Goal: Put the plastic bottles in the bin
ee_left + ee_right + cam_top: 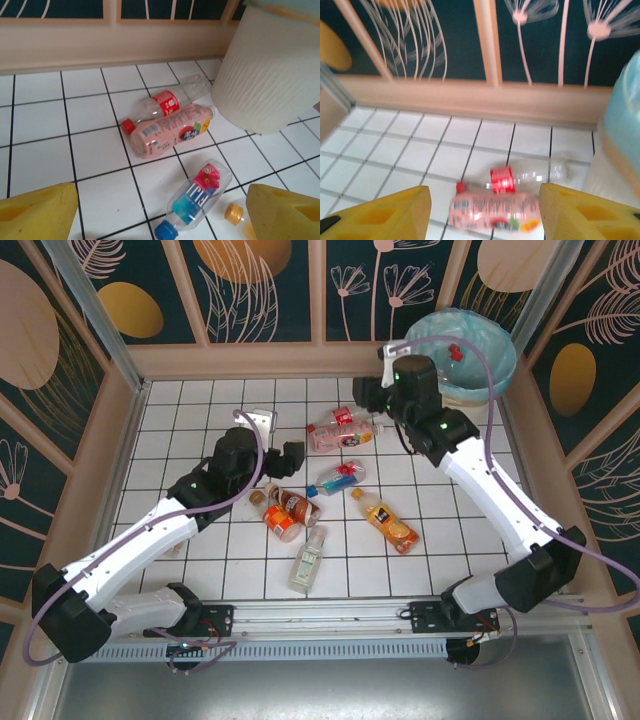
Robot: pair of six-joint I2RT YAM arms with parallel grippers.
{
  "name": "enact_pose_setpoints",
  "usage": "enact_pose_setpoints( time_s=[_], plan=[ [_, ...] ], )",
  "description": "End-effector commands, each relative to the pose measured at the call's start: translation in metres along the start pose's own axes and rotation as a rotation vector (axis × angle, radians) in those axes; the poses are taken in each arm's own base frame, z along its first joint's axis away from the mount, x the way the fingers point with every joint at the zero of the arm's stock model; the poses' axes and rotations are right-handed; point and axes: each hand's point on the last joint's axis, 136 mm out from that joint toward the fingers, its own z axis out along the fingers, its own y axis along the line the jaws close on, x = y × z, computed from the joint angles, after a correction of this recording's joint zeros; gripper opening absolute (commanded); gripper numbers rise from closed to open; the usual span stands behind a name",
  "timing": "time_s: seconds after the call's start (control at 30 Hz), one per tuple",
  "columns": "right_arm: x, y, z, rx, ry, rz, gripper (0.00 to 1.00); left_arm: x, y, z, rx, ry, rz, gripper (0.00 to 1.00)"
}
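left gripper (161,190) and right gripper (485,190) gape empty; writing on pink bottle (167,132) seemingly unreadable.

The left arm (130,545) and right arm (495,490) are showing glossy white shells between black joint housings, with small green lights (435,424) glowing on the black parts. A purple cable (488,380) is trailing along each arm. Each is ending in a black base (440,616). The left pincer (160,192) and right pincer (485,192) are showing chunky yellow fingers (585,212) with moulded recesses.
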Motion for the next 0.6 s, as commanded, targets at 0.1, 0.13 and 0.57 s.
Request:
enact_pose_setpoints(
  time_s=[0.1, 0.13, 0.57],
  plan=[
    [0.093, 0.014, -0.006, -0.094, 0.236, -0.032, 0.6, 0.045, 0.017, 0.001, -0.042, 0.108, -0.03, 0.87],
    [0.109, 0.014, -0.006, -0.095, 0.279, -0.035, 0.6, 0.053, 0.019, 0.002, -0.045, 0.123, -0.034, 0.87],
    [0.267, 0.006, 0.013, -0.077, 0.728, -0.18, 0.56, 0.112, 0.024, 0.014, -0.032, 0.261, -0.092, 0.86]
  ],
)
